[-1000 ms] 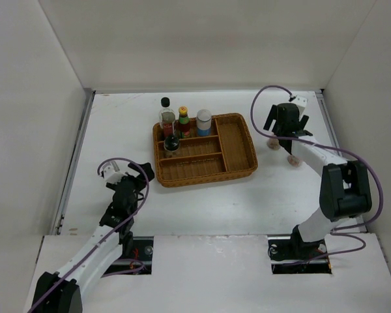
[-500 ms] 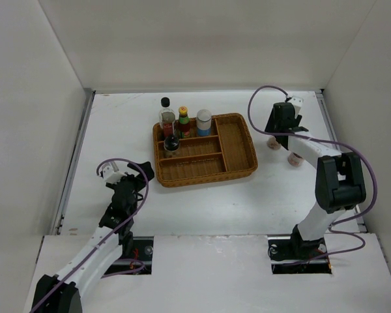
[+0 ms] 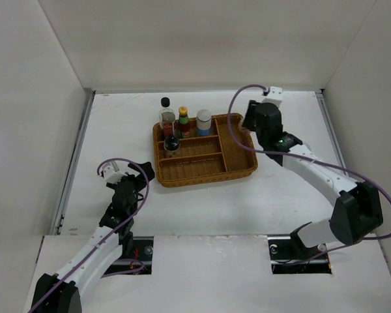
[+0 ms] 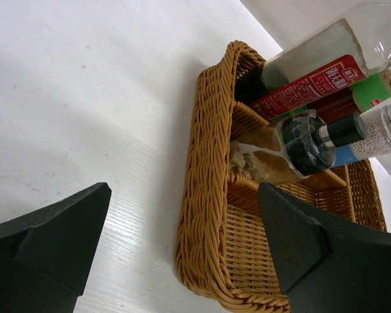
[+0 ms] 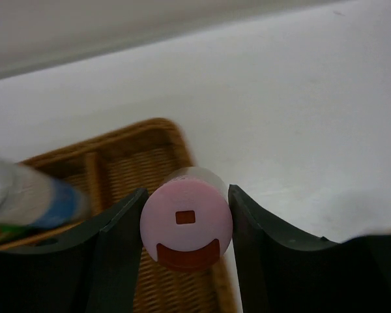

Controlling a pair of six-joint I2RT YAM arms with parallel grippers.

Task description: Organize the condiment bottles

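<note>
The right claw (image 5: pixel 186 225) clamps the pink-lidded shaker (image 5: pixel 186 202) above the wicker tray's (image 5: pixel 117 140) right rim, compartments lying leftward; the left claw (image 4: pixel 182 195) gapes wide.

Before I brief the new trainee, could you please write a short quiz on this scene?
1. True or false: the left gripper is open and holds nothing.
2. What is the right gripper clamping? A: a white-lidded shaker. B: the pink-lidded shaker. C: a yellow-capped bottle.
3. How many bottles stand inside the wicker tray, not counting anything held?

Key: 1 true. 2 B. 3 four.
</note>
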